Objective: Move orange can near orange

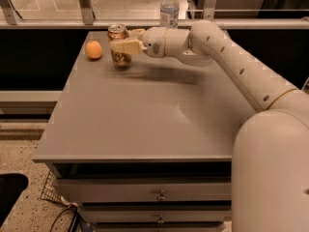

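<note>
The gripper (121, 40) grasps the upright copper-orange aluminium drink can (120, 58); the small round orange fruit (93, 49) lies near, beyond its fingertips.

One cam, prob. head-mounted, looks down across table (145, 115); pincer (120, 42) grips orange can (119, 58) far-left.

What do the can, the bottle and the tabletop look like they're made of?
The orange can, gripped by the hand at the table's far left: metal, likely aluminium, with glossy reflective sides. The bottle: clear plastic, see-through with a white cap. The tabletop: matte grey, maybe painted metal or laminate; can't tell.
</note>
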Controlling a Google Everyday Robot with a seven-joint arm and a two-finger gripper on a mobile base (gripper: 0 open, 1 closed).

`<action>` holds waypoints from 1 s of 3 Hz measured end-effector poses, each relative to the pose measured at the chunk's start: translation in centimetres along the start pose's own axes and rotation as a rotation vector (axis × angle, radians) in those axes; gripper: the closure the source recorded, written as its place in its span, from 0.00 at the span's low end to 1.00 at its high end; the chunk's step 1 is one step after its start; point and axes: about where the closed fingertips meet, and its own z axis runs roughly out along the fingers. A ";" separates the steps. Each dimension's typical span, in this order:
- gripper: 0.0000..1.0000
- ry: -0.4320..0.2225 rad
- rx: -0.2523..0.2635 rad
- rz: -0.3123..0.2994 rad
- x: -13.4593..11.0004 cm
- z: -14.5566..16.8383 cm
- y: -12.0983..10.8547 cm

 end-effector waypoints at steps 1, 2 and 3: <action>1.00 0.019 0.050 0.015 1.6 -2.0 -2.8; 1.00 0.006 0.052 0.030 2.3 -2.1 -3.8; 0.82 0.005 0.047 0.031 2.3 -1.8 -3.8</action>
